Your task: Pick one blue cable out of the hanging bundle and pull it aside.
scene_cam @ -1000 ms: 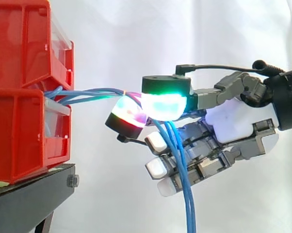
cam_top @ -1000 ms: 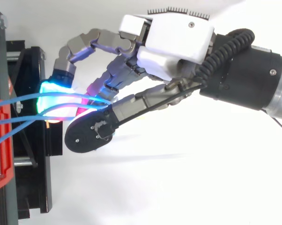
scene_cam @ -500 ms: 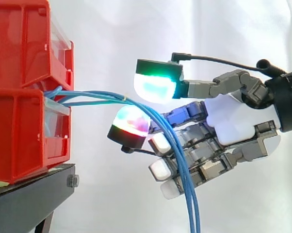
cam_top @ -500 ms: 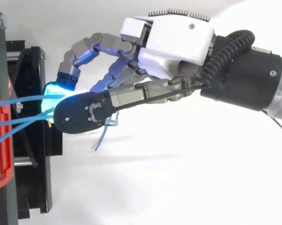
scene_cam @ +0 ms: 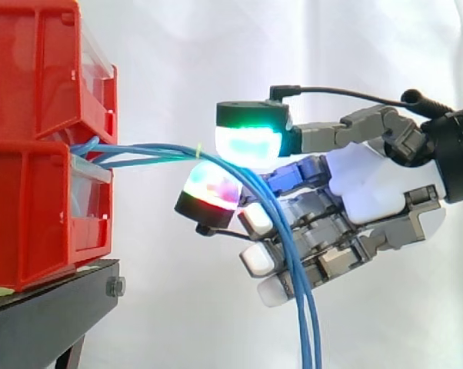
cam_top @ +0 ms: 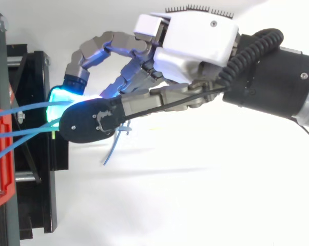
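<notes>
Looks like the grab isn't made yet: the hand [scene_cam: 370,188] has its pads spread apart, with the blue cables [scene_cam: 154,154] from the red bins' [scene_cam: 31,200] front edge drooping between them. Next up, pinch just one.

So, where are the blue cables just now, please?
Side view: the blue cables leave the red bins at left, arc right and hang down across the hand.

Hand [scene_cam: 370,184], pads [scene_cam: 249,142] apart; blue cables [scene_cam: 187,152] from red bins [scene_cam: 39,192] beyond its fingertips pass between them, hanging before its palm.
</notes>
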`<state>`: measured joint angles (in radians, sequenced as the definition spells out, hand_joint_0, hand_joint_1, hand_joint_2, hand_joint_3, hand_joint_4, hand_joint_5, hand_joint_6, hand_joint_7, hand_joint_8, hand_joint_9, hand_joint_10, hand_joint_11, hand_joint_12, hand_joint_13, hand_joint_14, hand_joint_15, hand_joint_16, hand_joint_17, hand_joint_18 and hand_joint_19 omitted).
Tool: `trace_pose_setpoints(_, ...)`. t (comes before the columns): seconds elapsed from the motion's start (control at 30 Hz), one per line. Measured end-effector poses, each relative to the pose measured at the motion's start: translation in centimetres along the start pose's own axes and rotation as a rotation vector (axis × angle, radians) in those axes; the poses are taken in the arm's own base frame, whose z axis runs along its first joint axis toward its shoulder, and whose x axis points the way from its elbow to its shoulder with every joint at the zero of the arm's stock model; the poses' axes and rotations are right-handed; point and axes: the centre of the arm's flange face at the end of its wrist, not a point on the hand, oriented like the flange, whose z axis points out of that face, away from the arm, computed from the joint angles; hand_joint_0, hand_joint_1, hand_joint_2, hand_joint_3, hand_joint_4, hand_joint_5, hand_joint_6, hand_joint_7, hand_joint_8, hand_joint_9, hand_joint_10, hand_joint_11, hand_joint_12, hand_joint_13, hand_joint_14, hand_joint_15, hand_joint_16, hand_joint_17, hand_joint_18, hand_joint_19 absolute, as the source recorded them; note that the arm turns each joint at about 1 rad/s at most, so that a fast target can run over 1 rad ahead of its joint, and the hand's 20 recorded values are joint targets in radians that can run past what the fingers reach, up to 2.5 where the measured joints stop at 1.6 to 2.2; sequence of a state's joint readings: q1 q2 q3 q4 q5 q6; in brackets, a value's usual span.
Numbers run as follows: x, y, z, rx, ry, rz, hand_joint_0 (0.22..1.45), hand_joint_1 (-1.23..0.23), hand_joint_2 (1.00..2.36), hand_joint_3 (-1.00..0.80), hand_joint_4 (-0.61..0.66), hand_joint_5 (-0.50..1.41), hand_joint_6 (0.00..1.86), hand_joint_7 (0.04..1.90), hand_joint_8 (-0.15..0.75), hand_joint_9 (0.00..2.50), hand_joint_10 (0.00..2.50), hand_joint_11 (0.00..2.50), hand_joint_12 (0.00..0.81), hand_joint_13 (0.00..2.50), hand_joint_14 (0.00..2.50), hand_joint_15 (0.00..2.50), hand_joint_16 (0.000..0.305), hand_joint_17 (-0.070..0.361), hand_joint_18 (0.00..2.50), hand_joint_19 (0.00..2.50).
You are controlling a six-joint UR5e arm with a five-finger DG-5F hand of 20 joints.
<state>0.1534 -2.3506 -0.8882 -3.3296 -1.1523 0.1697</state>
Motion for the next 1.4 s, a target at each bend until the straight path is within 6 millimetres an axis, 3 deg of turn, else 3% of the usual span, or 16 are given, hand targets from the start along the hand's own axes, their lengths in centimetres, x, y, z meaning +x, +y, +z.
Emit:
trace_pose_setpoints(0.17, -0.2, 0.8, -0.6, 0.005, -0.002, -0.003, 0.78, -0.89, 1.0, -0.5, -0.12, -0.15, 0.97, 0.82, 0.258, 1.04, 0.02, 0.64, 0.311, 0.9, 0.02, 0.45, 0.039, 0.089, 0.75, 0.38)
trace_pose_setpoints(0.3, -0.4, 0.9, -0.8, 0.016, -0.003, -0.007, 0.73, -0.88, 1.0, -0.5, -0.06, -0.15, 0.97, 0.76, 0.252, 1.03, 0.02, 0.65, 0.309, 0.9, 0.02, 0.45, 0.039, 0.088, 0.76, 0.37)
trace_pose_setpoints(0.37, -0.4, 0.9, -0.9, 0.02, -0.004, -0.008, 0.65, -0.85, 1.0, -0.5, 0.01, -0.14, 0.96, 0.71, 0.258, 1.05, 0.02, 0.64, 0.311, 0.9, 0.02, 0.46, 0.039, 0.089, 0.75, 0.39)
trace_pose_setpoints(0.57, -0.5, 1.0, -0.9, 0.021, -0.005, -0.008, 0.57, -0.68, 1.0, -0.5, 0.03, -0.13, 0.94, 0.77, 0.273, 1.12, 0.02, 0.65, 0.325, 0.93, 0.02, 0.47, 0.041, 0.092, 0.77, 0.42)
trace_pose_setpoints(0.7, -0.5, 1.0, -0.9, 0.021, -0.006, -0.008, 0.59, -0.56, 1.0, -0.5, 0.02, -0.12, 0.93, 0.79, 0.276, 1.14, 0.02, 0.65, 0.326, 0.94, 0.02, 0.47, 0.041, 0.092, 0.77, 0.44)
trace_pose_setpoints(0.97, -0.5, 1.1, -1.0, 0.019, -0.005, -0.007, 0.64, -0.75, 1.02, -0.26, 0.01, -0.13, 0.95, 0.8, 0.283, 1.11, 0.02, 0.66, 0.327, 0.94, 0.02, 0.48, 0.041, 0.093, 0.77, 0.45)
trace_pose_setpoints(1.4, -0.3, 1.4, -1.4, 0.027, -0.004, -0.012, 0.65, -0.77, 1.02, -0.19, -0.03, -0.14, 0.96, 0.79, 0.278, 1.08, 0.02, 0.67, 0.327, 0.93, 0.02, 0.49, 0.043, 0.097, 0.76, 0.46)
